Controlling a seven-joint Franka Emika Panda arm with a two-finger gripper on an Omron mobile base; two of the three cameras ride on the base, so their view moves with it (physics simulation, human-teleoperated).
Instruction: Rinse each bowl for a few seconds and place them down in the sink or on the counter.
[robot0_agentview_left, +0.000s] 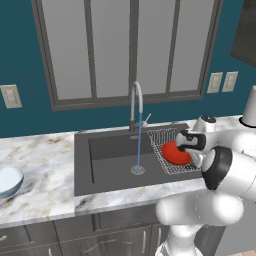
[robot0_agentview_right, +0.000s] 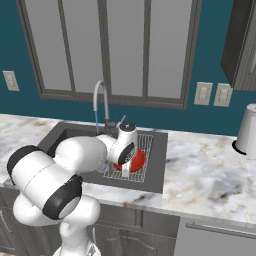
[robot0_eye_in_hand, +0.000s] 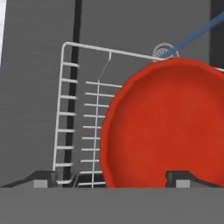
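The red bowl (robot0_agentview_left: 175, 153) lies on the wire rack (robot0_agentview_left: 167, 136) at the right end of the sink (robot0_agentview_left: 107, 165), tipped so that its open side turns toward the hand camera. In the hand view the red bowl (robot0_eye_in_hand: 166, 127) covers the right half of the frame, with the white bars of the rack (robot0_eye_in_hand: 81, 113) to its left and the dark basin floor beyond.

The claw (robot0_agentview_left: 189, 148) is at the bowl's right edge, with the arm's wrist directly above the rack. Its two dark fingertips (robot0_eye_in_hand: 177, 177) show low in the hand view, set wide apart, one at the rack's edge and one in front of the bowl. Whether they touch the bowl cannot be told.

A thin stream of water (robot0_agentview_left: 139, 142) falls from the curved tap (robot0_agentview_left: 136, 102) to the round drain (robot0_agentview_left: 138, 170), left of the rack and clear of the bowl.

The pale blue-grey bowl (robot0_agentview_left: 9, 181) stands upright on the marble table (robot0_agentview_left: 45, 170), well left of the sink. A white jar (robot0_agentview_right: 247, 130) stands on the table far to the right.
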